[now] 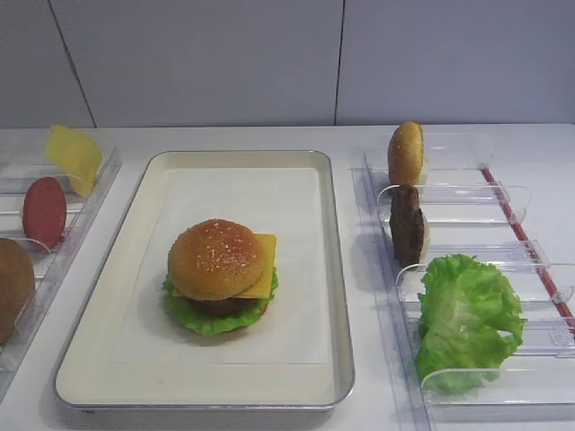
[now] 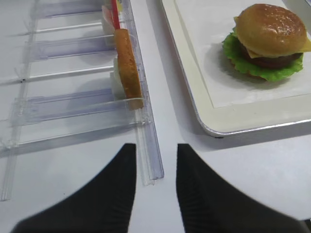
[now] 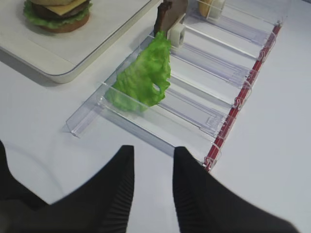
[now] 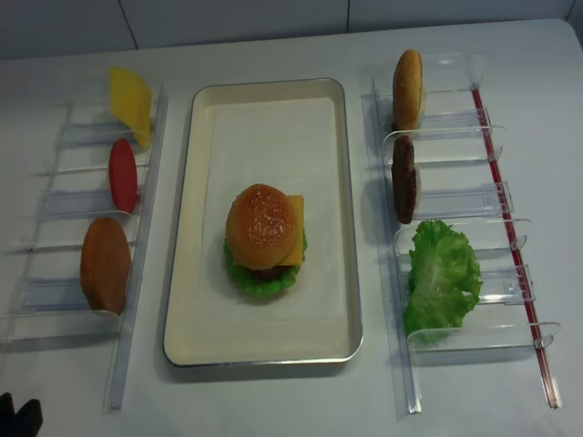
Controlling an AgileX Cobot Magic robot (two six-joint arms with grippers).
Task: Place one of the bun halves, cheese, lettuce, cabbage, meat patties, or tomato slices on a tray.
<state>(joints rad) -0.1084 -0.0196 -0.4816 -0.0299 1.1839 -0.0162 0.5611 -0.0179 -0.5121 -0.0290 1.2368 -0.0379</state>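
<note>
On the cream tray (image 1: 225, 184) sits a stacked burger. Its sesame bun top (image 1: 218, 258) lies over cheese (image 1: 267, 269), a meat patty (image 1: 222, 305) and lettuce (image 1: 211, 321). The left bins hold a cheese slice (image 1: 74, 157), a tomato slice (image 1: 44, 211) and a bun half (image 1: 13, 287). The right bins hold a bun half (image 1: 406, 153), a patty (image 1: 407, 224) and lettuce (image 1: 467, 319). My left gripper (image 2: 155, 146) hovers well above the table beside the tray's near corner. My right gripper (image 3: 153, 150) hangs over bare table near the lettuce bin. Both are partly open and hold nothing. No cabbage shows.
Clear plastic divided bins flank the tray, one set on the left (image 4: 86, 205) and one on the right (image 4: 455, 196) with a red strip (image 4: 515, 246) along its outer side. White table surrounds them, and a grey wall stands behind.
</note>
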